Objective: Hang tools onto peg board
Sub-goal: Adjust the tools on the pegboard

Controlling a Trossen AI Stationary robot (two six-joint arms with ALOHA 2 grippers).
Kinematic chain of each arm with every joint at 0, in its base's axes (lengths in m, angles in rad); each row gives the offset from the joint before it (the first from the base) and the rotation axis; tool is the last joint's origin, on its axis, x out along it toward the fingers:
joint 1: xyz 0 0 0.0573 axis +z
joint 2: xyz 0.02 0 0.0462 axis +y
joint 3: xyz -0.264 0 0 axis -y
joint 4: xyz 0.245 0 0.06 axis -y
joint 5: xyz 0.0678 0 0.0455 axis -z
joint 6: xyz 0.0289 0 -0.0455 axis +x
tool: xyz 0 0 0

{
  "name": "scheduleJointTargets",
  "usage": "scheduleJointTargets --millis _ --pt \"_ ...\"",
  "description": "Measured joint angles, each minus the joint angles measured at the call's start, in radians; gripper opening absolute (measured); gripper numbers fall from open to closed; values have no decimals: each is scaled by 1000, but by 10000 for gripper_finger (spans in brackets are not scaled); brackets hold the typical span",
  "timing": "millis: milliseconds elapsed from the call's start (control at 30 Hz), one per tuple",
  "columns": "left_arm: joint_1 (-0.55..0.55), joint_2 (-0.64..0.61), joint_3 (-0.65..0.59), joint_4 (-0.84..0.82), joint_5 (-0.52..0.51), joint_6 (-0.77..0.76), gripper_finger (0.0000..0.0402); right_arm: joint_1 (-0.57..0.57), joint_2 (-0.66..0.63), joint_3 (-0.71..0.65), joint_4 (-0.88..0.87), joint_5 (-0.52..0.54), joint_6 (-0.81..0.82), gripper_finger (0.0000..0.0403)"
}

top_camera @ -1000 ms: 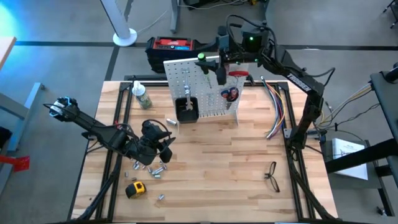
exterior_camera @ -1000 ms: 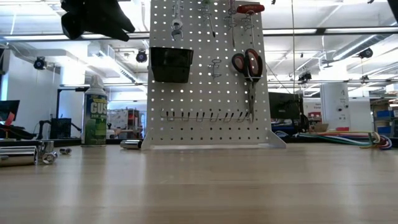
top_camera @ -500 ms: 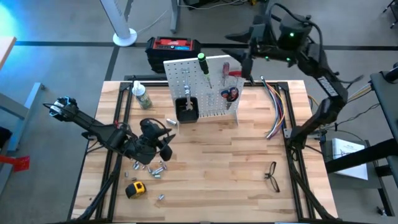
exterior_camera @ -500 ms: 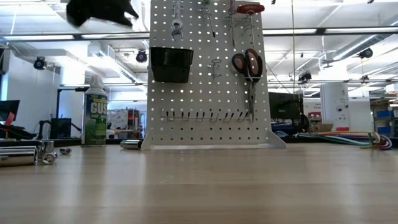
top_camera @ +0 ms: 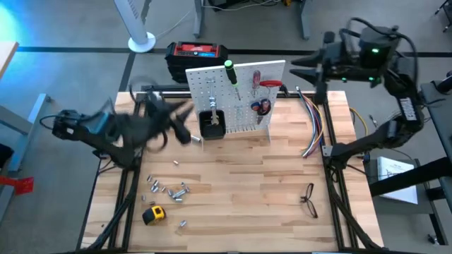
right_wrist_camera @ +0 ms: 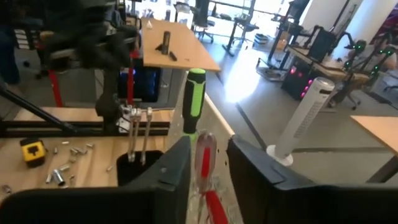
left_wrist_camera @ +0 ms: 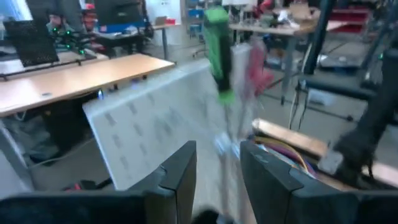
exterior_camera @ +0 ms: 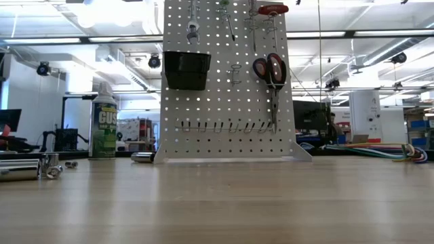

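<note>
Both grippers' jaws stand apart, empty; bottle (exterior_camera: 104, 129) beside peg board (exterior_camera: 227, 88) reads "CUS".

In the high view the left gripper (top_camera: 180, 127) is smeared by motion blur beside the peg board (top_camera: 229, 95), its finger state unreadable there, while the low view cuts off the board's top edge and shows neither arm.
</note>
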Motion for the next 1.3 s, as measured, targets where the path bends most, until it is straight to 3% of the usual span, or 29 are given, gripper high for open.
scheduleJointTargets --millis 233,333,567,1067,1300 --pt "380 61 138 73 604 134 114 2 -105 -124 9 -7 2 24" --pt "477 129 194 76 738 164 114 2 -147 -166 12 -7 2 10" --pt "511 292 359 49 767 246 114 2 -219 -241 12 -7 10 7" --pt "511 575 862 -251 764 272 114 1 -265 -317 36 -6 17 8" --pt "511 567 828 -297 765 269 114 1 -258 -318 43 -2 23 8"
